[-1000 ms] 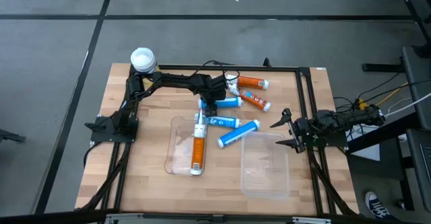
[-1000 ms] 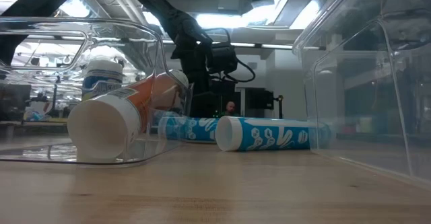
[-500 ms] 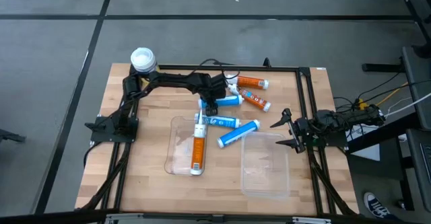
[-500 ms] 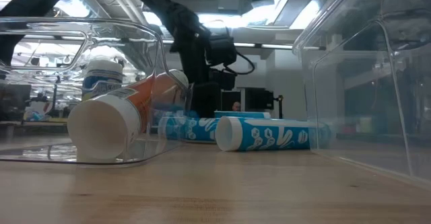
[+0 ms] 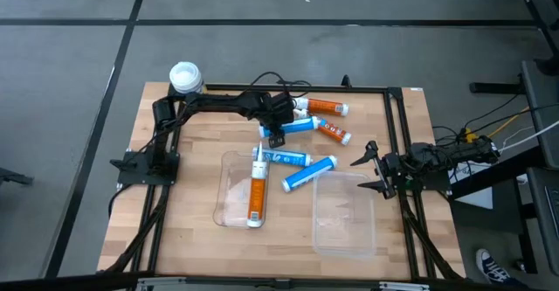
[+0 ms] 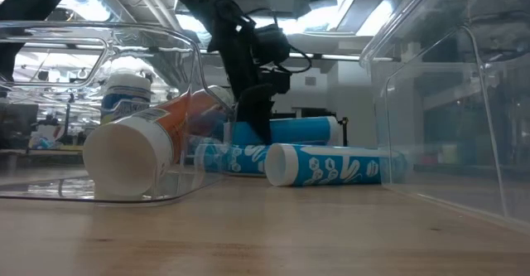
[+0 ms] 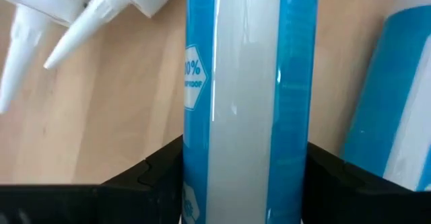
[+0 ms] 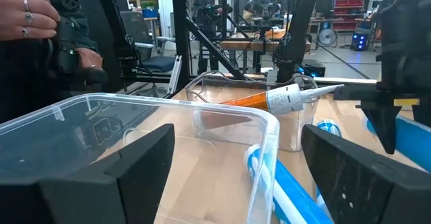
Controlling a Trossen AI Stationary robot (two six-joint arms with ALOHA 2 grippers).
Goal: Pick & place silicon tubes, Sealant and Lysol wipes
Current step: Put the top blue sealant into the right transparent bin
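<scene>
My left end effector [image 5: 278, 130] grips a blue tube [image 5: 295, 125], lifted off the table [image 5: 192, 177]; right end effector [image 5: 369, 167] gapes wide.

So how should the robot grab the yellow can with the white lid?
Probably around the round body of the yellow can, below its white lid, coming in level from the side. It stands upright at the table's far left corner, apart from the tubes, and looks stout, so the tool would need to open wide.

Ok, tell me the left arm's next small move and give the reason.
Probably carry it toward the clear bin that already holds an orange tube. The left gripper is shut on a blue tube, which the low view shows raised off the table. The right gripper waits open at the table's edge.
</scene>
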